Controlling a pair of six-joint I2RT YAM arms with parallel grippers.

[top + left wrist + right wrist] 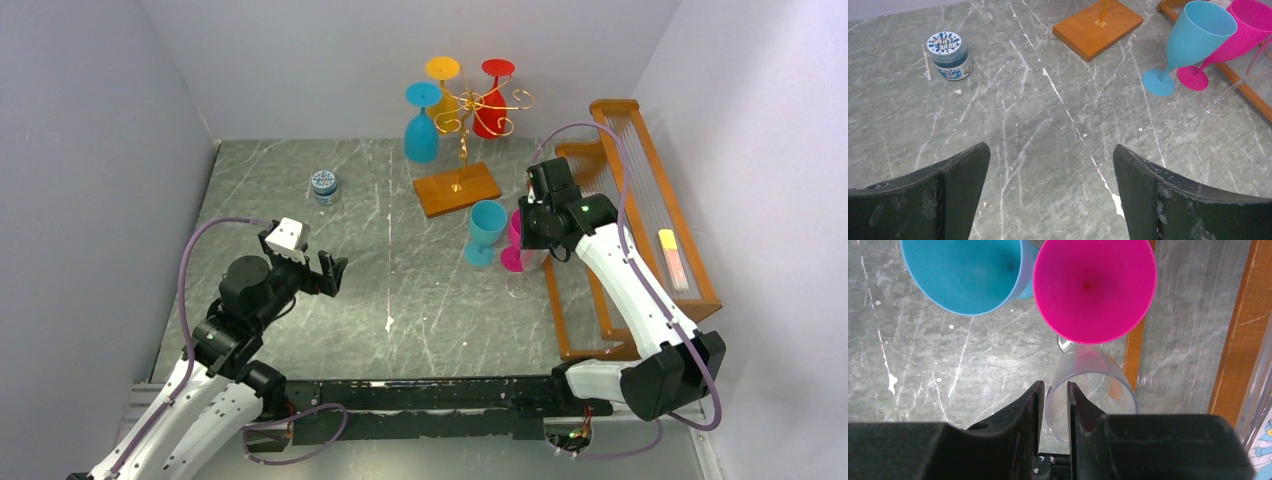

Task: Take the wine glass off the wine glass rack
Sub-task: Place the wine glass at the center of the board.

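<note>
Right gripper (1054, 405) above the clear wine glass (1090, 390), jaws narrow and astride its rim, one finger inside the bowl and one outside; impossible to tell whether pinching the wall or just off it. Clear wine glass upright on the table (1023, 125), off the wine glass rack (463, 150), just beside the pink glass (1094, 290), near the standing blue glass (963, 275), close to the orange wooden frame (700, 285). On the rack, well apart at the far side: hanging blue glass (421, 135), yellow glass (443, 70), red glass (492, 115). Left gripper (1050, 155) spread wide, empty, poised above the table. Step in hand, by judgement: set-down and release. Next move likely to call for wider jaws, then a straight lift clear of the rim, without nudging the pink glass alongside.
</note>
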